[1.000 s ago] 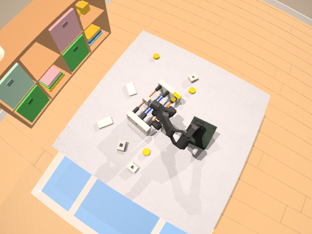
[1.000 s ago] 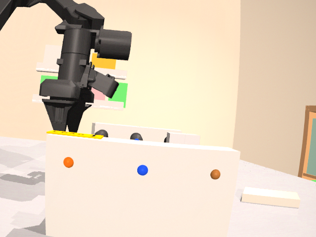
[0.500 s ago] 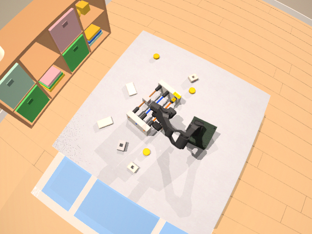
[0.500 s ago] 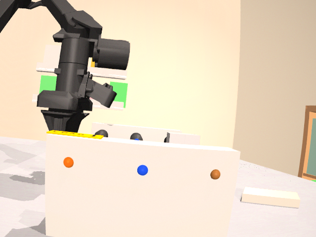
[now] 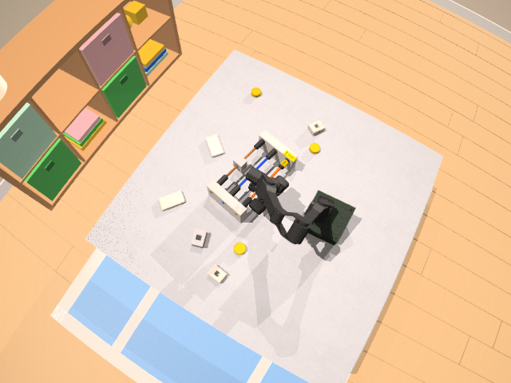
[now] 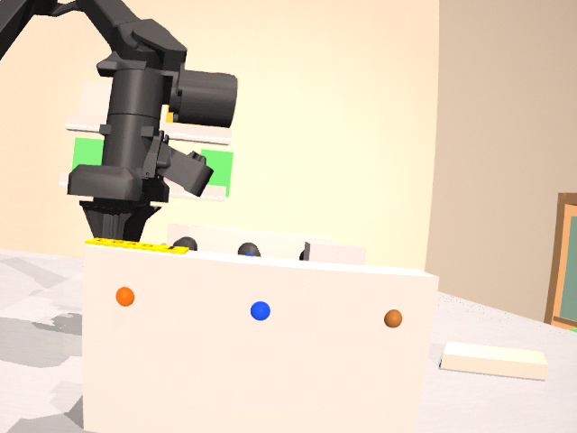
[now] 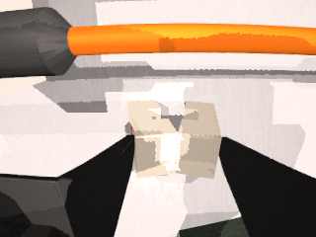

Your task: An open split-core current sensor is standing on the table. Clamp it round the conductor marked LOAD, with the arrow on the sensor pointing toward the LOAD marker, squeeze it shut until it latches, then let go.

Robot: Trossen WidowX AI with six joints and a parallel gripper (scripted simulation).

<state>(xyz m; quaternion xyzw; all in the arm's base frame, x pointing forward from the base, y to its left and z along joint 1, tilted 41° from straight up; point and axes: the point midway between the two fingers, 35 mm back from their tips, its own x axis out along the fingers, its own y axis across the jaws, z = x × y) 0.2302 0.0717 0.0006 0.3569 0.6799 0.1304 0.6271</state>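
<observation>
The cream open sensor [image 7: 175, 155] is upright between my fingertips, its V-shaped gap facing up and a sliver of red on its left side. My gripper [image 7: 177, 142] is shut on it. In the exterior view the fingers [image 6: 115, 233] go down behind the rack's near end block [image 6: 261, 363], which hides their tips. The orange LOAD conductor [image 5: 275, 171] [image 7: 207, 39] runs beside the sensor, apart from it, beyond it in the wrist view. The yellow LOAD marker [image 5: 290, 155] [image 6: 134, 245] lies on the end block. The sensor's arrow cannot be read.
A closed pale block [image 5: 239, 164] [image 6: 336, 253] sits round the brown conductor. The blue conductor [image 5: 261, 163] runs between brown and orange. Cream slabs [image 5: 215, 145] [image 5: 172, 200], small square blocks [image 5: 199, 238] [image 5: 217, 274] [image 5: 316, 128] and yellow discs [image 5: 239, 248] [image 5: 314, 148] [image 5: 256, 92] lie around the rack.
</observation>
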